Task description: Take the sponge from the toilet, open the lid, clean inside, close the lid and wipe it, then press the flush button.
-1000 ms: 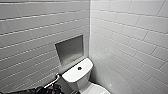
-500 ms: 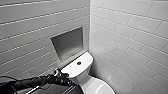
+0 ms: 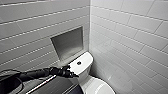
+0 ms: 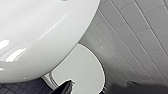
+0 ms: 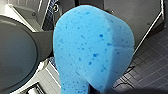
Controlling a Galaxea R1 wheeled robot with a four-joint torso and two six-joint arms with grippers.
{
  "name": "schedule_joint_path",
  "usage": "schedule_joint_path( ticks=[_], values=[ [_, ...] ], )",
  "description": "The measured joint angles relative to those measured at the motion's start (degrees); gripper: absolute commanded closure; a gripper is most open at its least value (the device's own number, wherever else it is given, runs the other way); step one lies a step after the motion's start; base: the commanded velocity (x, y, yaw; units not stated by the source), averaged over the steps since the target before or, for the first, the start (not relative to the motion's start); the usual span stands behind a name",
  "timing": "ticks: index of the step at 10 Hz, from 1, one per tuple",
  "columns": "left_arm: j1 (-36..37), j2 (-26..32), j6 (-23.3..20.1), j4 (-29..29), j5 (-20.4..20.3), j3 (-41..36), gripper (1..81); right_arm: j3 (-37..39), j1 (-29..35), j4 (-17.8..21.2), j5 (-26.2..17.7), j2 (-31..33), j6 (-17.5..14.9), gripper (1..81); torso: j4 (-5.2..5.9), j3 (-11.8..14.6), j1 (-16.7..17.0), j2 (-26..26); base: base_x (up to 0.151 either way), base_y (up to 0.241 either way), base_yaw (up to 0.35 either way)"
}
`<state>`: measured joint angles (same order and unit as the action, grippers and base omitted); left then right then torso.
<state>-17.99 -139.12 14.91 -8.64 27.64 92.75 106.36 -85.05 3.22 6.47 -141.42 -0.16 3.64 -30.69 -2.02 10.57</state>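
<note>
Has brought the left gripper (image 3: 70, 72) to the left edge of the white glossy ceramic toilet's (image 3: 86, 76) tank top, near the small dark round flush button (image 3: 79, 63); cannot tell its opening. Pinches the bright blue chunky sponge (image 5: 92, 47) in the right gripper (image 5: 93, 90). Looks like the flush step, glossy white oval lid (image 3: 100, 88) down.

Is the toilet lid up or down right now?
Down. The lid lies flat in front of the tank, its smooth white top facing up.
</note>
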Motion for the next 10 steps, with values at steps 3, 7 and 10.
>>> schedule_joint_path(
  ticks=[3, 7, 10],
  values=[
    [2.6, -1.6, 2.3, 0.0, 0.3, 3.2, 1.0, 0.5, 0.0, 0.2, 0.0, -1.0, 0.0, 81.1, 0.0, 0.0, 0.0, 0.0, 0.0, 0.0, 0.0],
    [3.9, -5.5, 4.5, -0.1, 0.4, 10.4, 1.0, 0.7, 0.0, 0.4, 0.0, -0.9, 0.0, 81.1, 0.0, 0.0, 0.0, 0.0, 0.0, 0.0, 0.0],
    [5.5, -10.1, 6.0, -0.2, 0.5, 16.9, 1.0, 0.7, 0.1, 0.6, 0.2, -1.0, 0.0, 81.1, 0.0, 0.0, 0.0, 0.0, 0.0, 0.0, 0.0]
  ],
)
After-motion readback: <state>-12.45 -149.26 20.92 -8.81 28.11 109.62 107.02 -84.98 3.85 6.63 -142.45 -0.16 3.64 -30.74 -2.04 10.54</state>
